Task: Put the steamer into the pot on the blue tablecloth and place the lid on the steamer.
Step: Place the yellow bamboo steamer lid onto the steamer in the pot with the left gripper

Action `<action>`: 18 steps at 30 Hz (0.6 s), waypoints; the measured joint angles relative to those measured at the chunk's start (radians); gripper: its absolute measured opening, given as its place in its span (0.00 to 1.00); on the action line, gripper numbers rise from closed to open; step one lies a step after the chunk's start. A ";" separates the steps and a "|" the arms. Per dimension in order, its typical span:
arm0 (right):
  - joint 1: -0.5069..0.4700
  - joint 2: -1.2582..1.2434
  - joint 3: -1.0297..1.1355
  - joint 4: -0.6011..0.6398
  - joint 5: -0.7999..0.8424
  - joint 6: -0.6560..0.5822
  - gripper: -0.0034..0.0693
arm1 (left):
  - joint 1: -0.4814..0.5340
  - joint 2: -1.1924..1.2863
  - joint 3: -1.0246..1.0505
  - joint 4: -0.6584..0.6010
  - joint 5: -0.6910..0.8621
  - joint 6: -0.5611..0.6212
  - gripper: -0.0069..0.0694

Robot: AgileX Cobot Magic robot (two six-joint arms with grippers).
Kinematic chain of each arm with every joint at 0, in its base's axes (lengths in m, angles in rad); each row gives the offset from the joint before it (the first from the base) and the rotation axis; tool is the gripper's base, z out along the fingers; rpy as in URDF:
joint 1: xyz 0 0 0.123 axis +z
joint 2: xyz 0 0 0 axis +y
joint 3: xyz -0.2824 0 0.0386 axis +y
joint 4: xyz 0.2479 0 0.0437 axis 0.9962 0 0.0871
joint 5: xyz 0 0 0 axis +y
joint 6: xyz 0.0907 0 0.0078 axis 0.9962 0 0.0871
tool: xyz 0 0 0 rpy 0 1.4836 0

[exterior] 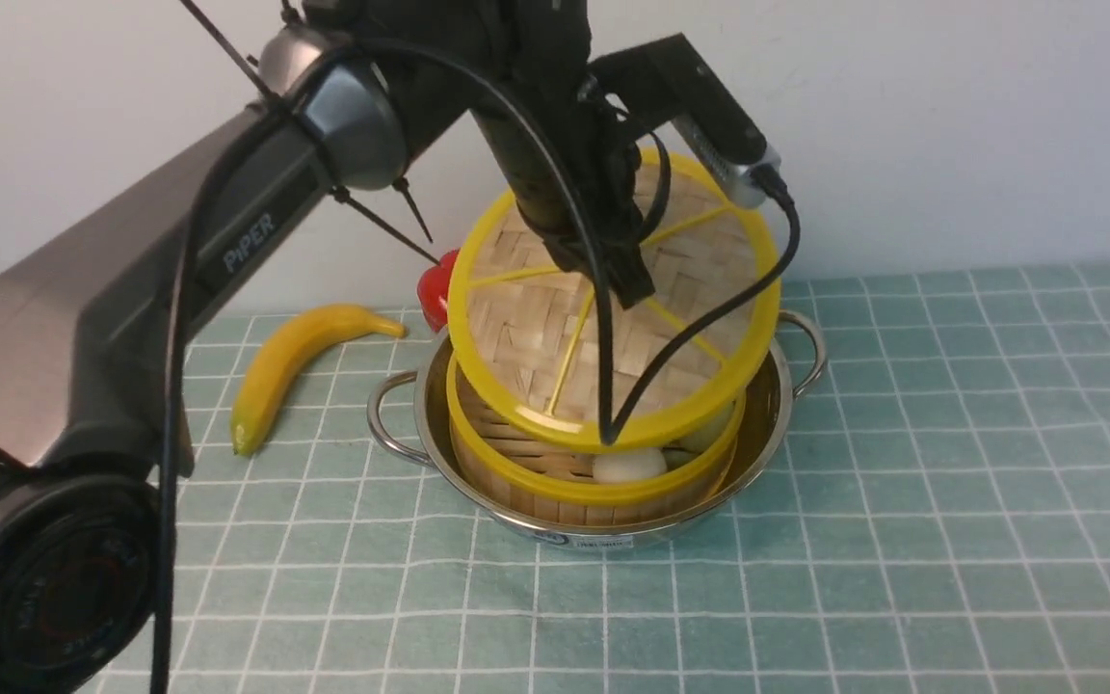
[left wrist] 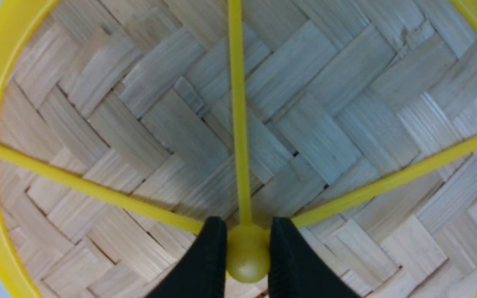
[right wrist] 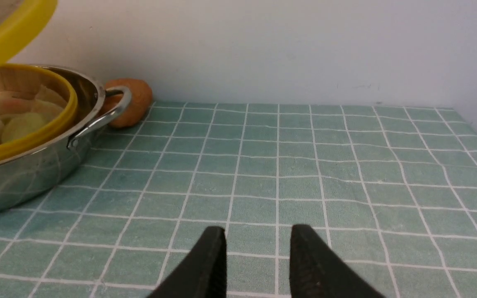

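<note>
The steamer [exterior: 594,490], a bamboo basket with yellow rims, sits inside the shiny steel pot [exterior: 769,424] on the blue tablecloth [exterior: 902,482]. A white dumpling [exterior: 628,465] shows in it. The woven lid [exterior: 526,318] hangs tilted just above the steamer, and my left gripper [exterior: 628,285] is shut on its central yellow hub [left wrist: 247,253]. In the right wrist view the lid's rim [right wrist: 10,33] floats clear of the steamer's rim [right wrist: 35,136]. My right gripper [right wrist: 257,232] stands open and empty low over the cloth, to the right of the pot [right wrist: 35,174].
A yellow banana [exterior: 295,357] lies left of the pot and a red object [exterior: 434,289] peeks out behind it. A round orange-brown object [right wrist: 135,101] rests by the pot's far handle [right wrist: 106,114]. A pale wall closes off the back.
</note>
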 joint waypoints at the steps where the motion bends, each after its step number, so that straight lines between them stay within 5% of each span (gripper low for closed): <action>1: 0.000 0.000 0.000 0.000 0.000 0.000 0.38 | 0.000 0.018 0.000 0.010 0.001 0.000 0.24; 18: 0.000 0.000 0.000 0.000 0.000 0.000 0.38 | 0.000 0.022 0.000 0.042 0.002 -0.009 0.24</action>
